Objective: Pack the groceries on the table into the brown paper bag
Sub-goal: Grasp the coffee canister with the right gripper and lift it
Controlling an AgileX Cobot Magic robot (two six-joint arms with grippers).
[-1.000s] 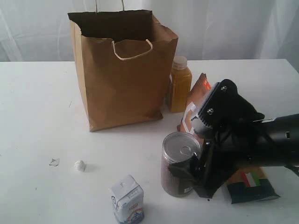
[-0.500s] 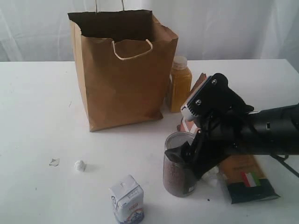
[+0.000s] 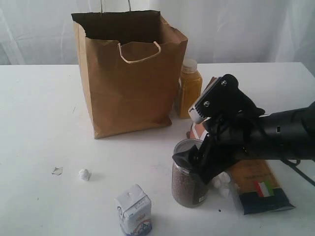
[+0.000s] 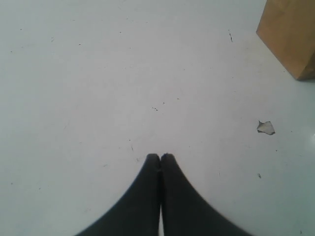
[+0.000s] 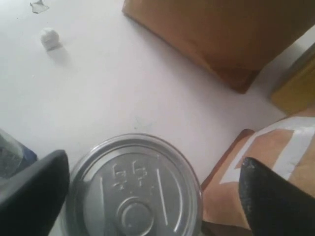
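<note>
The dark jar (image 3: 187, 189) with a silver pull-tab lid (image 5: 135, 189) stands upright on the white table (image 3: 39, 123). My right gripper (image 3: 196, 164) is open, one finger on each side of the jar's top, with a gap showing on the pouch side (image 5: 152, 162). Behind the jar lies the brown pouch (image 3: 198, 129) with white square (image 5: 266, 147). The pasta packet (image 3: 261, 189) lies flat under the right arm. A small white carton (image 3: 134, 211) stands near the front edge. The yellow jar (image 3: 189, 91) stands beside the brown paper bag (image 3: 130, 83), which is upright and open. My left gripper (image 4: 160, 156) is shut and empty over bare table.
A crumpled white ball (image 3: 84, 174) and a small chip (image 3: 57, 170) lie on the table left of the carton. More small white lumps (image 3: 222, 183) sit between jar and pasta packet. The bag's bottom corner (image 4: 290, 34) shows in the left wrist view.
My right gripper has moved sideways from beside the jar to around its top, covering the lid in the exterior view. The jar and the other groceries have not moved.
</note>
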